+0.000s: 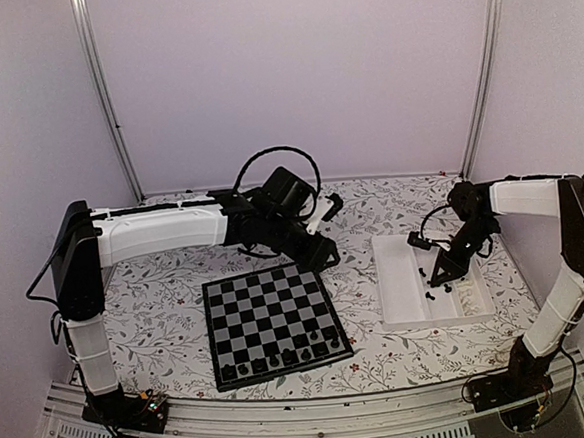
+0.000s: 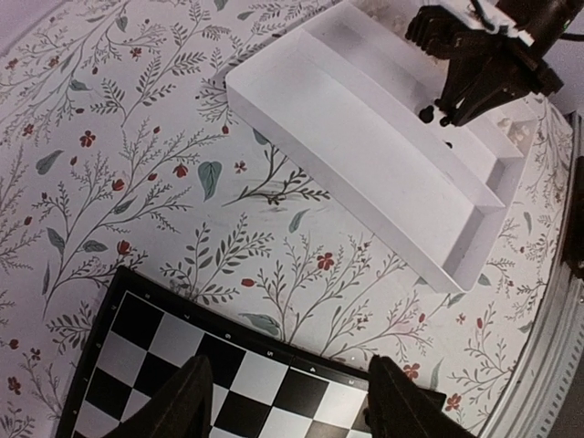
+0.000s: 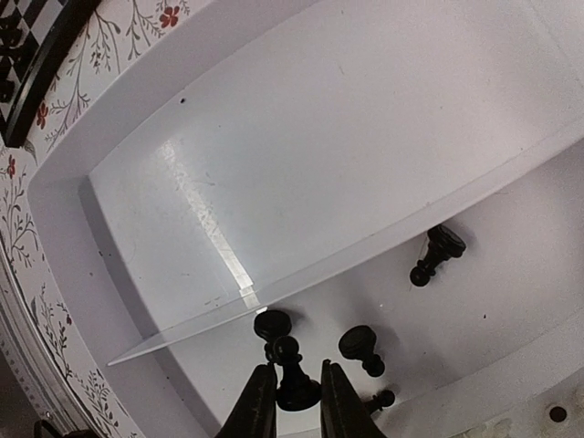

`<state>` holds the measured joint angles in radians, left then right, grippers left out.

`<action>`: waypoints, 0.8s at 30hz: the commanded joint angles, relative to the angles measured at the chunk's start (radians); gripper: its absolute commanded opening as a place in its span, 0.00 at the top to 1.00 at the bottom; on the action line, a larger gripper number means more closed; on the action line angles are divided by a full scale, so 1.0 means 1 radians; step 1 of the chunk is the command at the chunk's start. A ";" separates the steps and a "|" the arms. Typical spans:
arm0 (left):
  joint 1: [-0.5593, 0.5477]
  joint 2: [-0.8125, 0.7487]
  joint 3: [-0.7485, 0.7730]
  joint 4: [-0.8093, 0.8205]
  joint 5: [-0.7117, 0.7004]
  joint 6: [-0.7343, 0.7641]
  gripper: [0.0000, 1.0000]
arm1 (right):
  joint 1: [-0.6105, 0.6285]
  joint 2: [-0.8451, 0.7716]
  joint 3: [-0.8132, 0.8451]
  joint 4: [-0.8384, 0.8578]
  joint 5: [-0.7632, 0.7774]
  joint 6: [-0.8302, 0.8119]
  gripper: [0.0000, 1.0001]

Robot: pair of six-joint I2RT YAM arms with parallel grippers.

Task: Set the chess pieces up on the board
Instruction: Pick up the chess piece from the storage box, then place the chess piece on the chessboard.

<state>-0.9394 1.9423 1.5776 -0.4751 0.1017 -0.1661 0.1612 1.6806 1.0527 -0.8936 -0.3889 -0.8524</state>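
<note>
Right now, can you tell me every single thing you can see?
board: one, black and grey-white, middle of table.
chess pieces: several, black, along the board's near edge; a few more in the tray's narrower compartment.
tray: one, white, right of the board.
pale pieces: count unclear, cream, tray's end compartment.
tablecloth: one, floral, under everything.
left tool: one, black, open above the board's far edge.
right tool: one, black, in the tray, closed on one black piece.
</note>
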 commanded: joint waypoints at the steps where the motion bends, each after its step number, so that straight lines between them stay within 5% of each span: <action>1: 0.013 0.014 0.013 0.097 0.048 -0.043 0.40 | -0.010 -0.050 0.009 0.008 -0.093 0.016 0.83; 13: 0.054 0.219 0.089 0.694 0.476 -0.529 0.49 | -0.010 -0.202 0.062 0.025 -0.445 0.019 0.83; 24: 0.010 0.382 0.225 0.813 0.597 -0.642 0.53 | -0.009 -0.209 0.072 0.043 -0.518 0.055 0.83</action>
<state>-0.9085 2.2951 1.7401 0.2485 0.6239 -0.7464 0.1558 1.4784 1.1042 -0.8665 -0.8494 -0.8120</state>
